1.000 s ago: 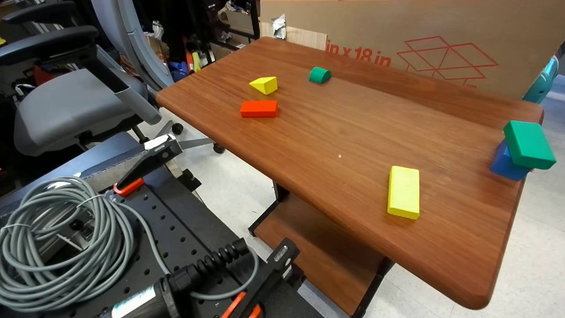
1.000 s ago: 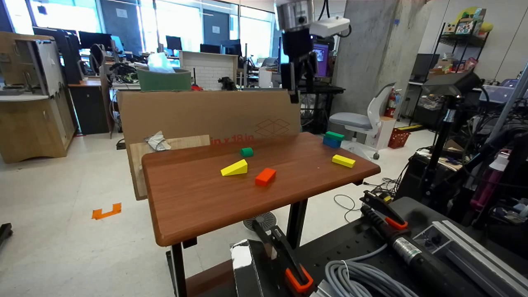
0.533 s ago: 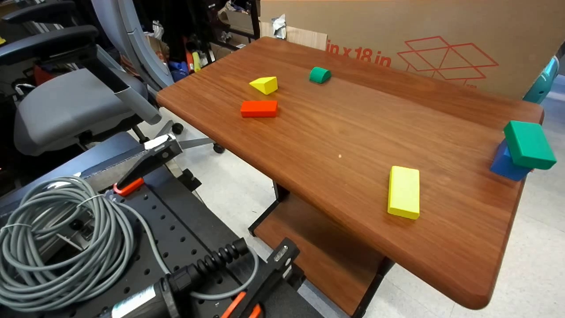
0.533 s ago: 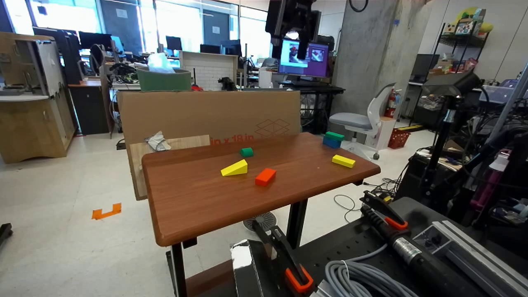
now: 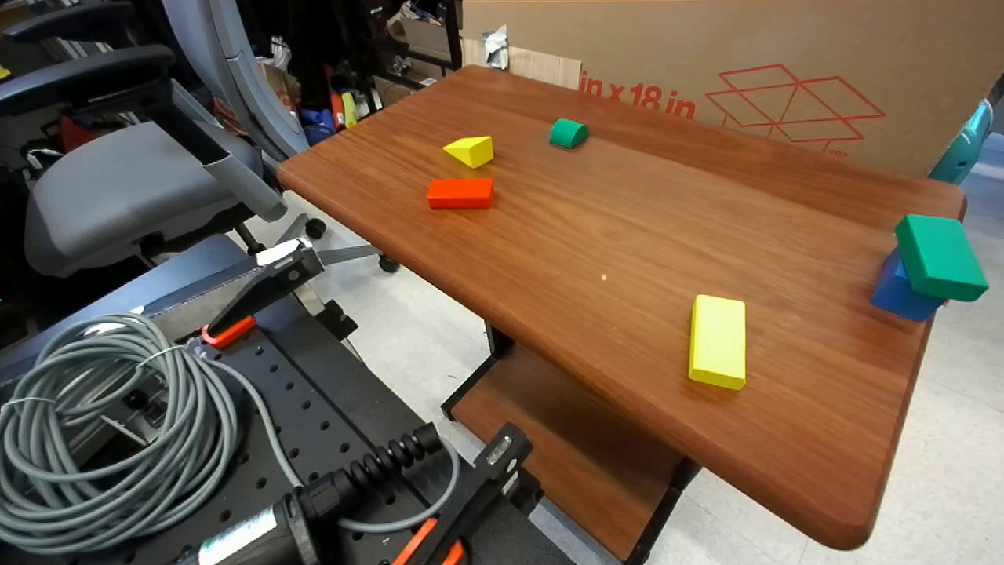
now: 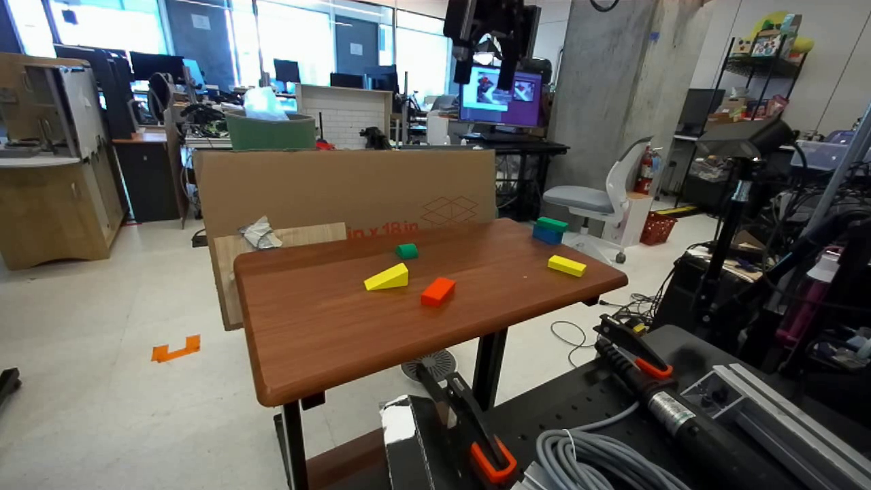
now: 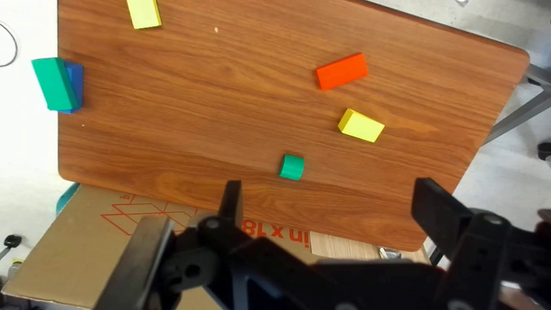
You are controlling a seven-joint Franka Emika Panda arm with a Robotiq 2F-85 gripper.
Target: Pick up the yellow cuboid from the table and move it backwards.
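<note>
Wood-grain table (image 6: 326, 340) in an exterior view: yellow wedge (image 6: 388, 278) just left of the orange block (image 6: 437, 292), end effector (image 6: 484, 77) way up and right of that block, jaws spread wide, yellow cuboid (image 6: 566, 266) chilling flat well right of it.

Beyond the fingers (image 6: 508, 68) I see a monitor (image 6: 500, 102) glowing, windows (image 6: 296, 41) blazing white; a concrete pillar (image 6: 605, 88) stands right of them from here, pale floor (image 6: 102, 306) well below.

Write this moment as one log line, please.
gripper: open, empty, above table | yellow cuboid: on table, ungrasped | pick: not yet done
</note>
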